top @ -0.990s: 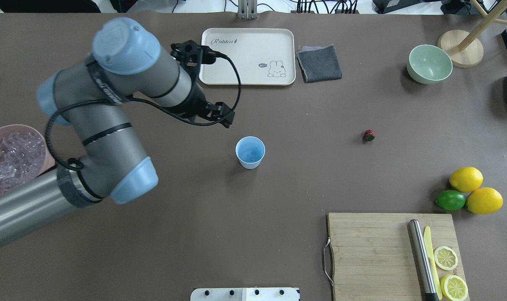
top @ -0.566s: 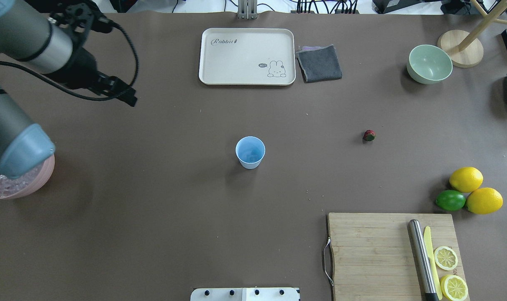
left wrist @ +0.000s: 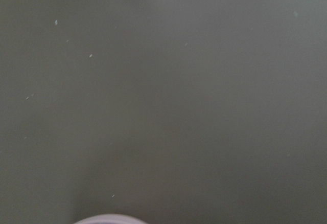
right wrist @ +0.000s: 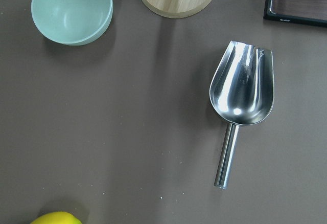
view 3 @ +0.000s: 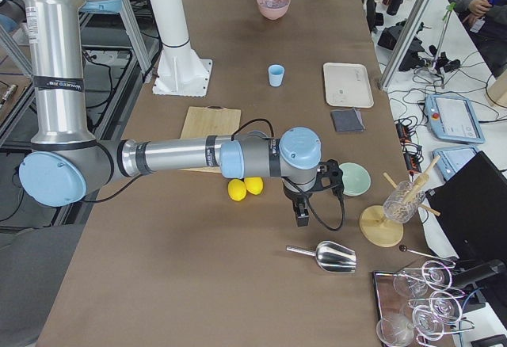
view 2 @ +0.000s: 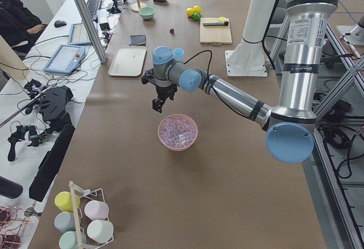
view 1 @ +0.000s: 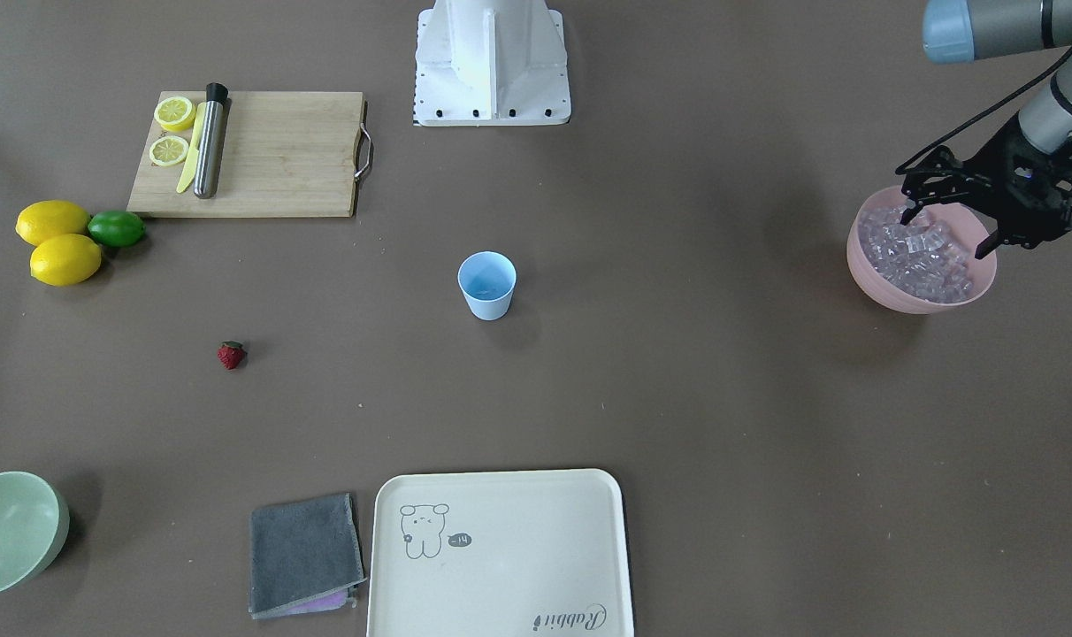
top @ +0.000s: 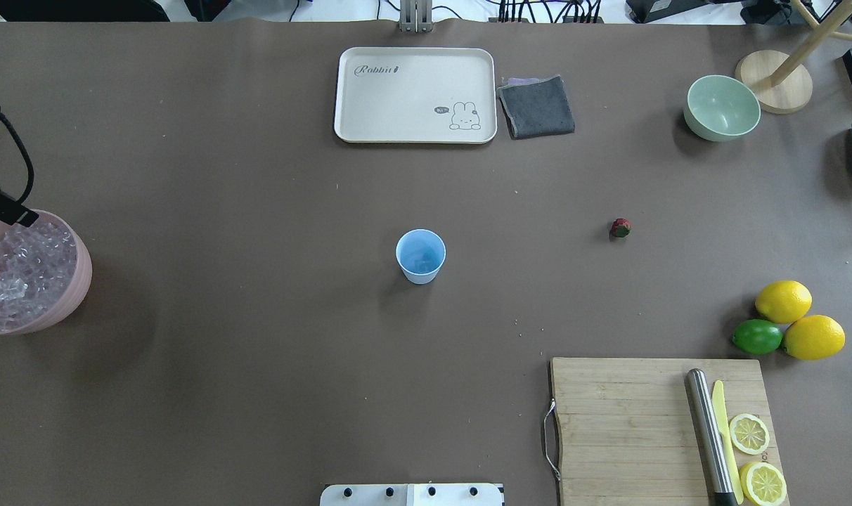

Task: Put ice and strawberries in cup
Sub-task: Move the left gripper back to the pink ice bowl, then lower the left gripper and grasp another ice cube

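While glassy ice fills the round pink bowl, left gripper spread over its rim, right gripper state untellable

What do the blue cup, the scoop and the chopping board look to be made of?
Blue cup: likely plastic, matte and evenly coloured. Scoop: metal, polished, with mirror-like reflections. Chopping board: wood or bamboo, with visible grain strips.

Tray, grey cloth, steel scoop
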